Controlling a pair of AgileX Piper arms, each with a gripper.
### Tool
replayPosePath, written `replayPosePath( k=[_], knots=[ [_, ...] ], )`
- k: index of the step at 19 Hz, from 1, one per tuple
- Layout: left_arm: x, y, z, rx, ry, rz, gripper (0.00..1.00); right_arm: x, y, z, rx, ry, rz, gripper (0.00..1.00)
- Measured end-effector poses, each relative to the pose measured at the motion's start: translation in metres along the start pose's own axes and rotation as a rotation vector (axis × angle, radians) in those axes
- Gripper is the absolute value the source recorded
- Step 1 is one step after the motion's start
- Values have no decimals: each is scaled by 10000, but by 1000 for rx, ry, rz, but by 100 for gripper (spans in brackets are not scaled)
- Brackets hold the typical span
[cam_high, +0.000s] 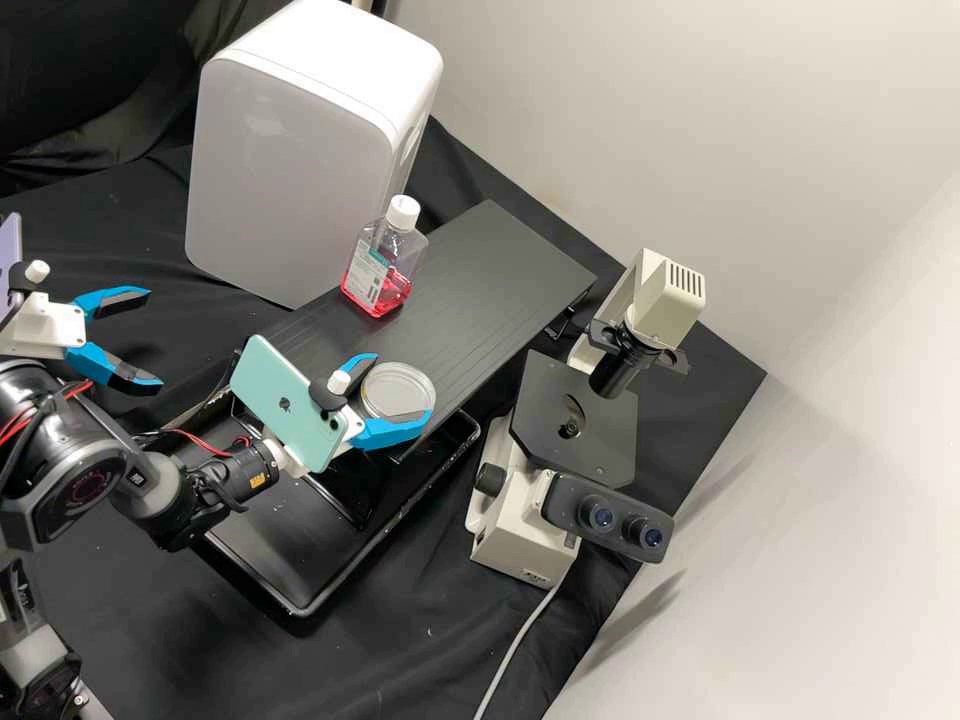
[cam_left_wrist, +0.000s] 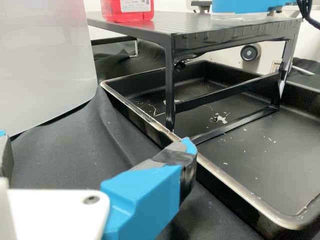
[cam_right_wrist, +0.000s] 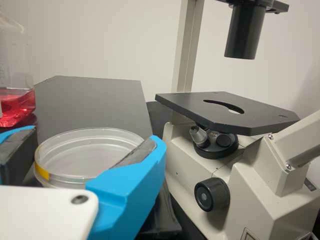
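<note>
A clear petri dish (cam_high: 392, 395) (cam_right_wrist: 82, 152) rests at the near end of a black raised shelf (cam_high: 480, 280) (cam_right_wrist: 90, 102). My right gripper (cam_high: 400, 385) (cam_right_wrist: 90, 145) is shut on it, one blue finger against each side of its rim. Farther back on the same shelf a flask of red liquid (cam_high: 380, 265) (cam_right_wrist: 12, 100) (cam_left_wrist: 127, 9) stands upright with a white cap. My left gripper (cam_high: 155, 337) (cam_left_wrist: 92, 150) hangs open and holds nothing. It is over the black cloth left of the shelf, close to the tray's rim.
A black tray (cam_high: 300, 560) (cam_left_wrist: 250, 170) lies under the shelf. A large white box (cam_high: 300, 140) (cam_left_wrist: 45, 60) stands behind it. To the right a white microscope (cam_high: 590, 430) (cam_right_wrist: 240, 165) with a black stage (cam_right_wrist: 225, 110) sits close to the shelf. White walls bound the bench's right side.
</note>
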Motion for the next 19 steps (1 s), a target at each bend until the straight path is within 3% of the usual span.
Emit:
replayPosePath(
  k=[14, 19],
  knots=[
    [0, 0, 6, -2, 2, 1, 100, 0, 0, 0, 0, 0, 0, 0],
    [18, 14, 21, -5, -2, 9, 100, -42, 64, -52, 4, 21, 23, 0]
  ],
)
